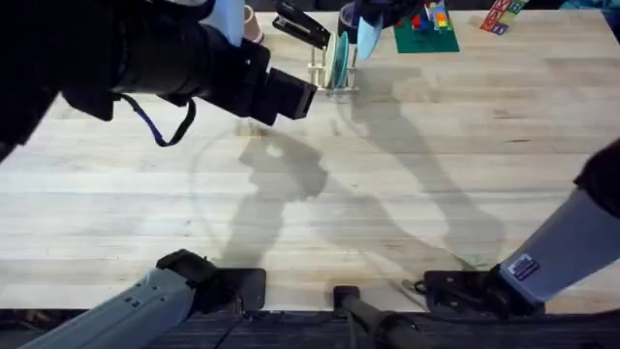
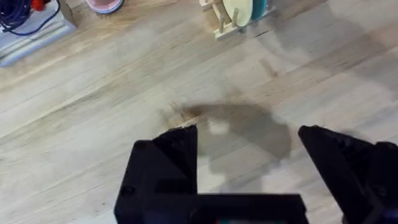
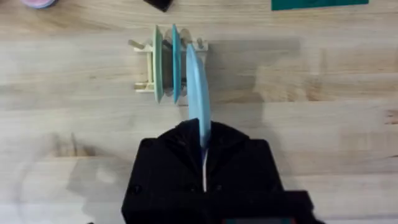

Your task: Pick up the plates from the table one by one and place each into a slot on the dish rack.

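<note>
The small wooden dish rack (image 1: 334,85) stands at the far middle of the table (image 1: 387,194). A cream plate (image 3: 158,62) and a teal plate (image 3: 175,62) stand upright in its slots. My right gripper (image 3: 202,134) is shut on a light blue plate (image 3: 198,93), held on edge with its far end over the rack's outer slot beside the teal plate. The same plate (image 1: 369,37) appears just right of the rack in the overhead view. My left gripper (image 2: 249,140) hovers open over bare wood, short of the rack (image 2: 217,23), with nothing between its fingers.
A green baseplate with coloured bricks (image 1: 426,31) lies right of the rack at the back edge. A pink bowl (image 2: 104,5) and blue cables (image 2: 18,14) sit at the far left. The left arm (image 1: 145,58) looms large over the table's upper left.
</note>
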Controlling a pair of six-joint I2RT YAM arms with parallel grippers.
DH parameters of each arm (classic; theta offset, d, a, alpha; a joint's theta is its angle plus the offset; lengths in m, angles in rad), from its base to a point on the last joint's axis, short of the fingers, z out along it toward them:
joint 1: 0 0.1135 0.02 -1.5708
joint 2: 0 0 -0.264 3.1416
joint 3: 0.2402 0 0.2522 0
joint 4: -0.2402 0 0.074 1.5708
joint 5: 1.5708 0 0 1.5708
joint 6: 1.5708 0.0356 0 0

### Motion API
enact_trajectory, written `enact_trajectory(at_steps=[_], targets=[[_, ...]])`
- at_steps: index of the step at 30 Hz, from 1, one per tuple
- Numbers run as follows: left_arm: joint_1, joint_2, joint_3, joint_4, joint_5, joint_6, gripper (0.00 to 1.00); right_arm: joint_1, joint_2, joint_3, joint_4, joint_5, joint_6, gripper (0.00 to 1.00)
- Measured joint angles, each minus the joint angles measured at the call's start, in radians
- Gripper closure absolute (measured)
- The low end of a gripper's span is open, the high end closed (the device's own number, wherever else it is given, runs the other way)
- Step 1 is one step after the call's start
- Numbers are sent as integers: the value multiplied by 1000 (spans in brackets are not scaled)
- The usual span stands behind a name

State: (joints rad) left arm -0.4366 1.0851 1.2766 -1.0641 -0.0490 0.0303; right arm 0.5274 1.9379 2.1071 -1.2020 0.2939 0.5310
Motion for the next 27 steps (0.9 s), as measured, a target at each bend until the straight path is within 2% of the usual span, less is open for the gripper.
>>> enact_trajectory(at_steps=[27], targets=[[0, 0, 0, 0, 0, 0, 8, 0, 175, 0, 121, 73, 15, 970]])
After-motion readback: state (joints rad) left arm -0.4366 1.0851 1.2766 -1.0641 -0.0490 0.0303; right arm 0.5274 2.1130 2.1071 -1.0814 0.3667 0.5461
